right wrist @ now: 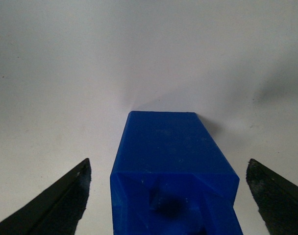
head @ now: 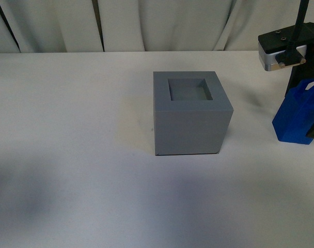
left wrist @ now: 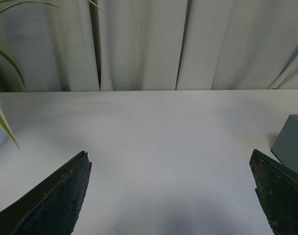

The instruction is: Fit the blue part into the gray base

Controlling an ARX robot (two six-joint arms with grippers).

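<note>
While your right gripper (right wrist: 167, 161) hangs over the blue part (head: 294, 116), its jaws are spread wide and neither finger touches the block, so nothing is held. The blue part looks to be standing on the table (head: 69, 129) at the far right of the front view. It is well apart from the gray base (head: 190, 116), which sits mid-table with its recess (head: 190, 89) up and empty. The left gripper (left wrist: 169, 152) is also spread with nothing between its fingers, and the base's corner is off to its side.

Likely risks:
- If you close off-centre, one finger lands first and shoves or tips the block.
- If you pinch on the bevel or the loop handle (head: 301, 89), it may slip or rotate in the grip.
- A twisted part would catch its corners on the recess rim and jam.
- Nothing steadies the base, so a skewed push could slide it.
- The front view crops the part, so check alignment in the right wrist view.
</note>
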